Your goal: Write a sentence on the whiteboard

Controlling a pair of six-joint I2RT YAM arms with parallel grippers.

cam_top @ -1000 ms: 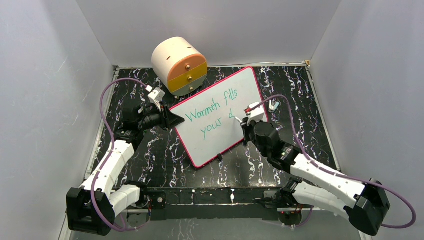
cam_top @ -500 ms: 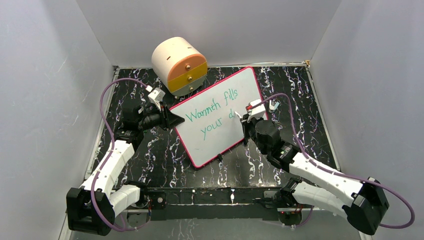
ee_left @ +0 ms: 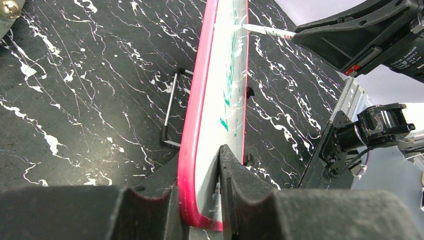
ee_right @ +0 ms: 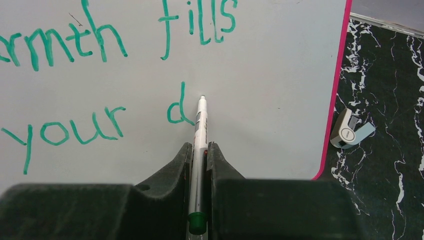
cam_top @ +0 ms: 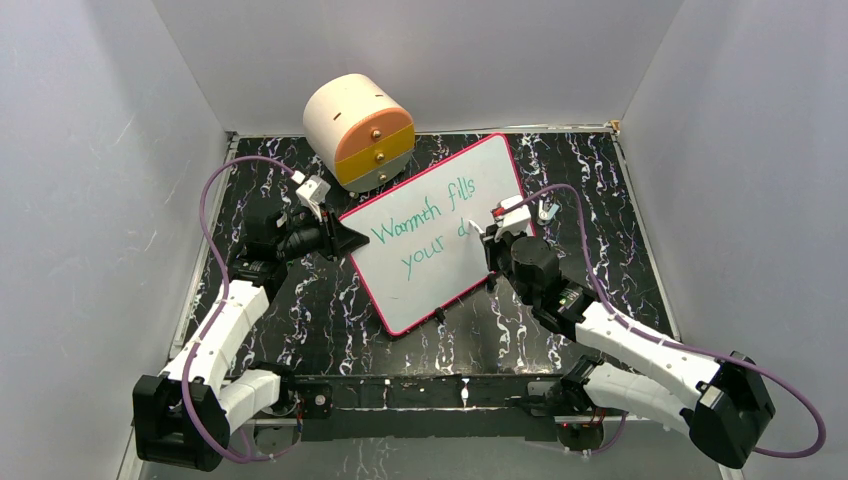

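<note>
While the whiteboard [cam_top: 440, 250] is kept steady on the dark surface [cam_top: 600, 200] by the left pincer [ee_left: 200, 170], clamped on its left rim, the marker [ee_right: 201, 120] is gripped tightly by the right pincer [ee_right: 200, 147]. Compared with a second ago, the tip is moved off the finished "d" to just right of it. The sentence [cam_top: 405, 226] on the whiteboard is thus judged two letters short; "a" is expected next.

sentence [ee_right: 116, 111] start cropped, whiteboard [ee_right: 280, 75] edges cropped
</note>
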